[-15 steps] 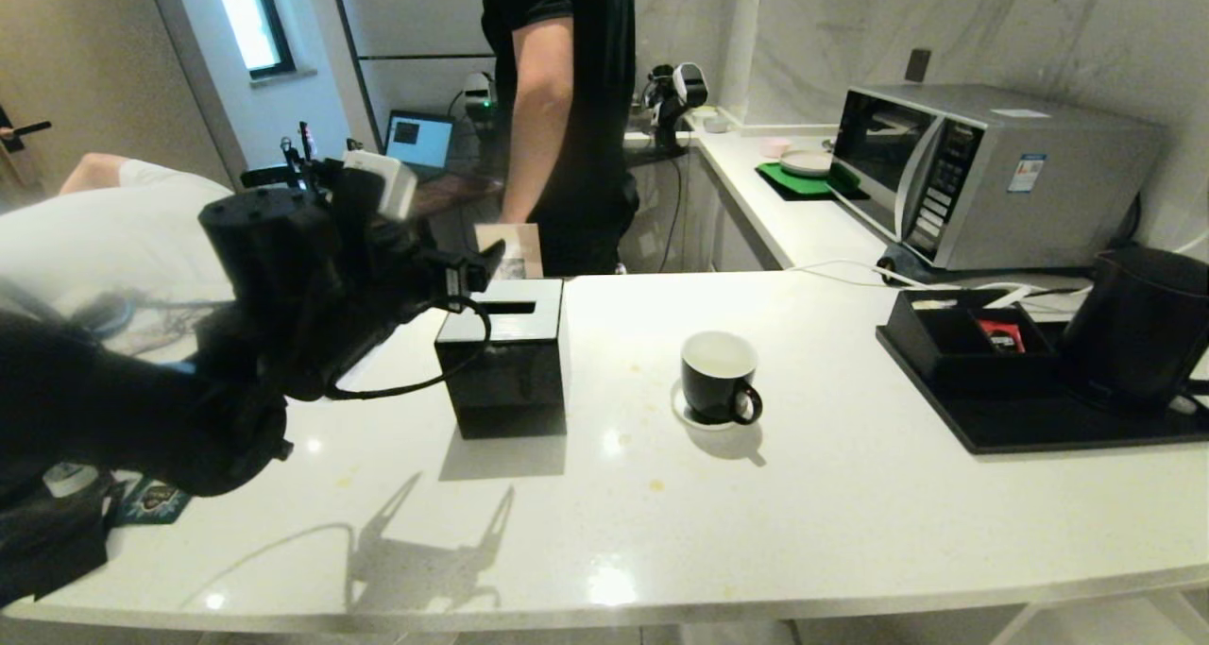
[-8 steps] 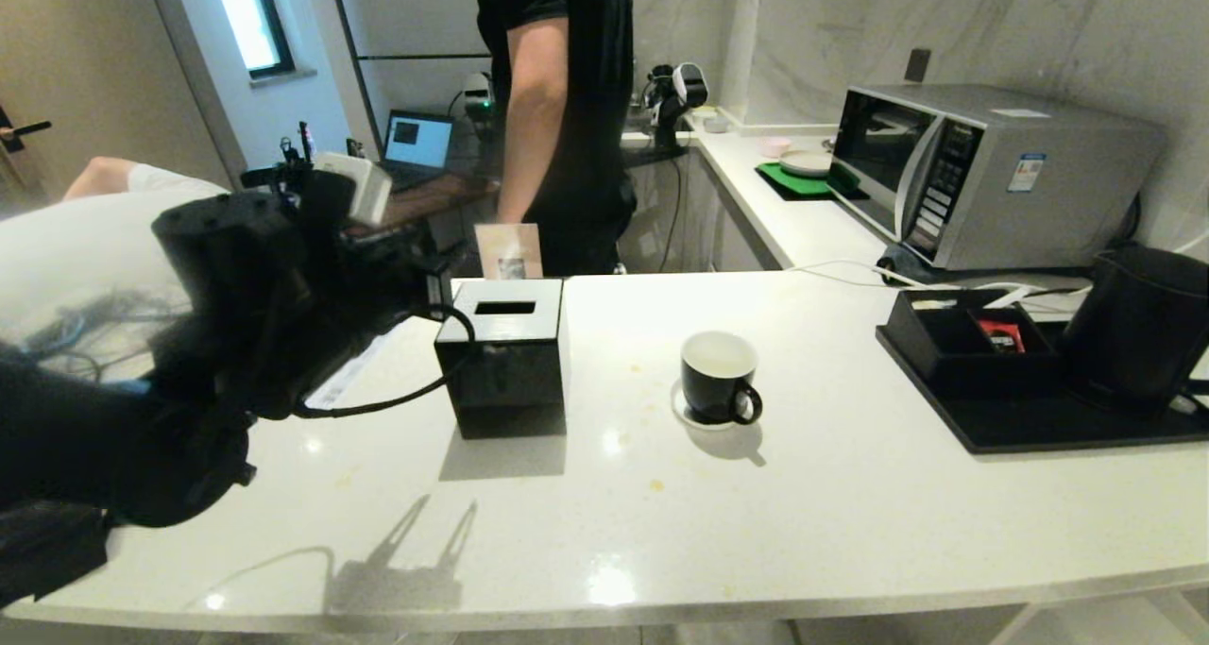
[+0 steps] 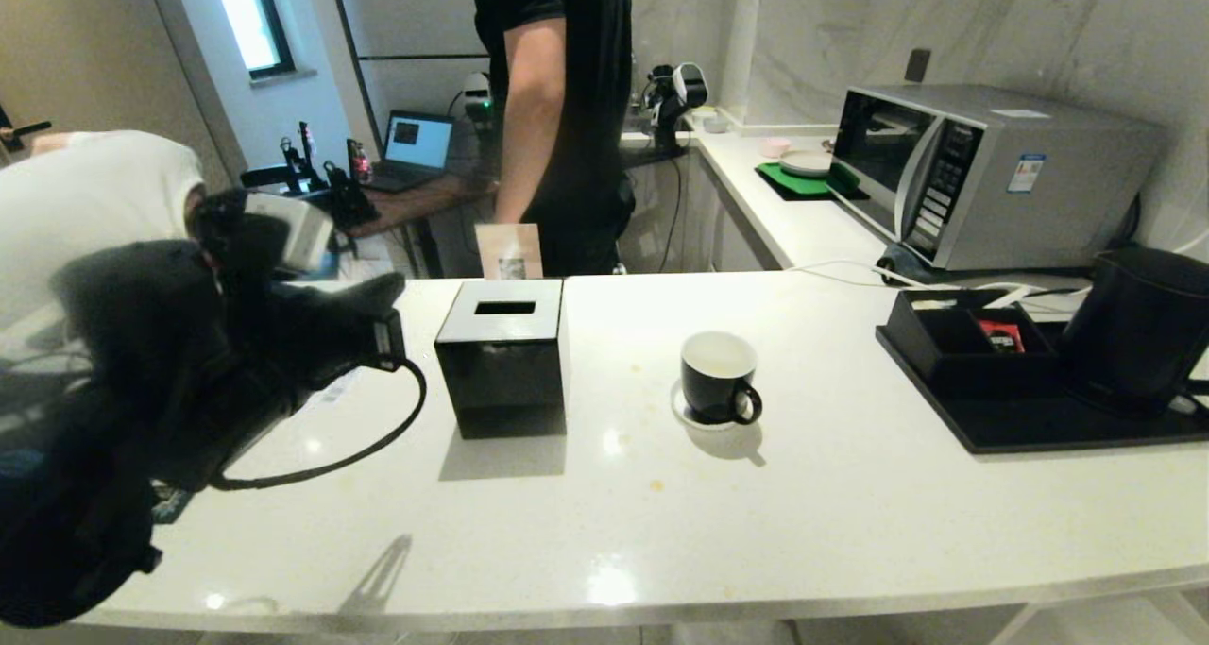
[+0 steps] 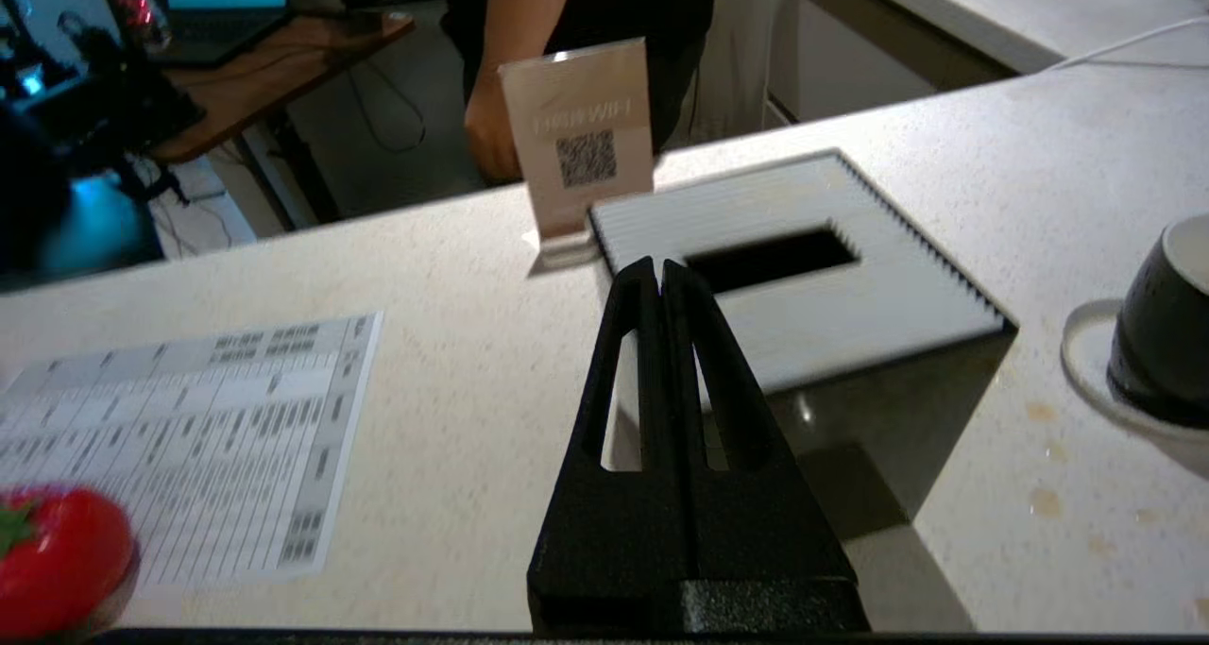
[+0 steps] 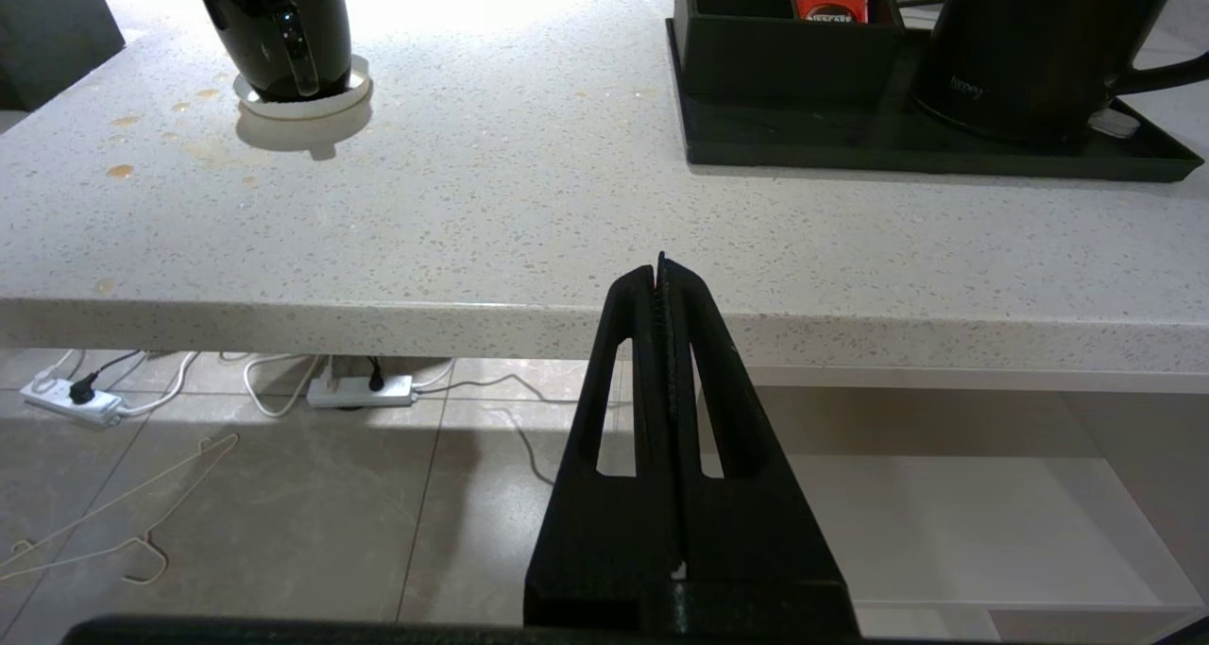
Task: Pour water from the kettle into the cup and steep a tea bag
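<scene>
The black cup (image 3: pixel 720 378) with a white inside stands on its small white saucer (image 3: pixel 682 413) mid-counter. It also shows in the left wrist view (image 4: pixel 1162 333) and the right wrist view (image 5: pixel 274 22). At the far right the black kettle (image 3: pixel 1138 329) sits on a black tray (image 3: pixel 1039 430). My left gripper (image 4: pixel 658 267) is shut on nothing and hovers over the counter left of the black tissue box (image 3: pixel 505 362), well away from the cup. Low in front of the counter's edge, my right gripper (image 5: pixel 658 265) is shut and empty. The tea bag is out of view, and I cannot make out water in the cup.
A black divided box (image 3: pixel 949 338) on the tray holds a red sachet (image 3: pixel 1001 335). A microwave (image 3: pixel 982 173) stands behind it. A sign stand (image 4: pixel 578 135), a printed sheet (image 4: pixel 179 437) and a red tomato-like thing (image 4: pixel 57 555) lie near the left arm. A person in black (image 3: pixel 562 107) stands behind the counter.
The left gripper's fingers have closed from wide open to shut, and the left arm has drawn back to the left, away from the tissue box. The cup and kettle have not moved.
</scene>
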Robot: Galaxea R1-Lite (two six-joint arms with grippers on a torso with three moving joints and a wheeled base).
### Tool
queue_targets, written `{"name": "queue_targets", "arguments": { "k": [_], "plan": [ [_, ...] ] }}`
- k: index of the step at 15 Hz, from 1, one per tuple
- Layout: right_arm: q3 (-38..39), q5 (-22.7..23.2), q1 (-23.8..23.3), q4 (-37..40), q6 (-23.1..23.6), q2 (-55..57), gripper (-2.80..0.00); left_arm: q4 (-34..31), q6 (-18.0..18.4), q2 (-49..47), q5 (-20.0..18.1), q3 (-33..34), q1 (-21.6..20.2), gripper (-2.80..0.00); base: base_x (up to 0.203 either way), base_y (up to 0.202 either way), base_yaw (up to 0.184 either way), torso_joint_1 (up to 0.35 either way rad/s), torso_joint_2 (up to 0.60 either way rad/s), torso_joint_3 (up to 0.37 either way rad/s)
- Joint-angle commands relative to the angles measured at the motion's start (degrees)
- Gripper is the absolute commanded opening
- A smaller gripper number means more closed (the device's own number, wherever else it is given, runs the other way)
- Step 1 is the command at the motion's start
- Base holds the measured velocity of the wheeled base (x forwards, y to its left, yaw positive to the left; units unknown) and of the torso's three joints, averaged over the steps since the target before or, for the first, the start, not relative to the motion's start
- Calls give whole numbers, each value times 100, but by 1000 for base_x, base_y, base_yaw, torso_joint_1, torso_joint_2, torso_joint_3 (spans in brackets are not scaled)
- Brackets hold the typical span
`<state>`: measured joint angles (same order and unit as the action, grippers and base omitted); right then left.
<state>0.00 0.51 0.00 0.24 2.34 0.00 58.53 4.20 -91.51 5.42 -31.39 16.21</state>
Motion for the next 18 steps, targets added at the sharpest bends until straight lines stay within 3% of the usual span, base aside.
{"name": "queue_targets", "arguments": {
  "k": [1,12,15,18],
  "plan": [
    [0,2,0,2,3,9,-280,28,-84,499,6,513,-110,-280,0,0,0,0,0,0],
    [0,2,0,2,3,9,-280,-83,-195,2477,-62,3073,-1064,-280,0,0,0,0,0,0],
    [0,2,-7,2,3,9,-280,-935,-350,3371,-32,3128,-1202,-280,0,0,0,0,0,0],
    [0,2,-7,2,3,9,-280,-2324,-396,4821,-47,3136,-1224,-280,0,0,0,0,0,0]
  ]
}}
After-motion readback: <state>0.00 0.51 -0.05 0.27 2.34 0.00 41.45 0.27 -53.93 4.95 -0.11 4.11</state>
